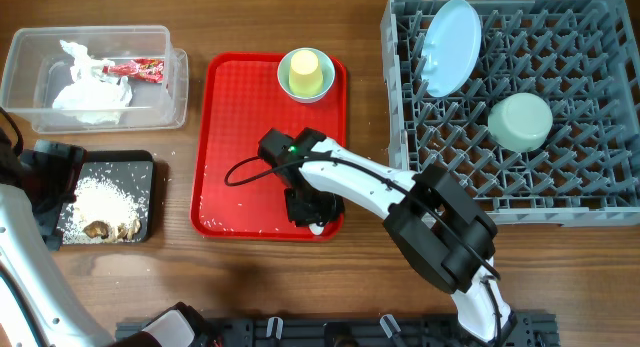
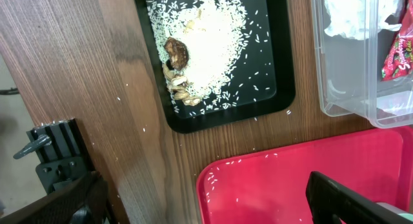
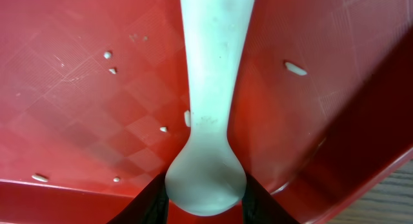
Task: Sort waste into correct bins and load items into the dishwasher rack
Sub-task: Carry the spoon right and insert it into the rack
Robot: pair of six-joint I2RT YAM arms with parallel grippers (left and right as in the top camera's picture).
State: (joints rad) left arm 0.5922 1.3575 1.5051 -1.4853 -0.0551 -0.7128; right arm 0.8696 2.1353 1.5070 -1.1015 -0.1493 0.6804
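The napkin [image 1: 88, 95] and wrapper [image 1: 135, 70] lay in the clear tub [image 1: 180, 87]. Rice with brown lumps [image 1: 105, 199] covered the black tray [image 1: 150, 162]. In the rack [image 1: 400, 107] the plate [image 1: 452, 45] leaned on its edge and the bowl [image 1: 520, 122] sat upside down. The cup [image 1: 305, 72] sat in the small bowl [image 1: 285, 75]. The spoon [image 3: 206, 121] lay on the red tray [image 1: 225, 137].

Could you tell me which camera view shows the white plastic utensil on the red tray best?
Right wrist view: the white plastic utensil fills the frame, lying on the red tray, flanked by the right gripper. Overhead shows only a white sliver of it under that gripper; the left wrist view misses it entirely.
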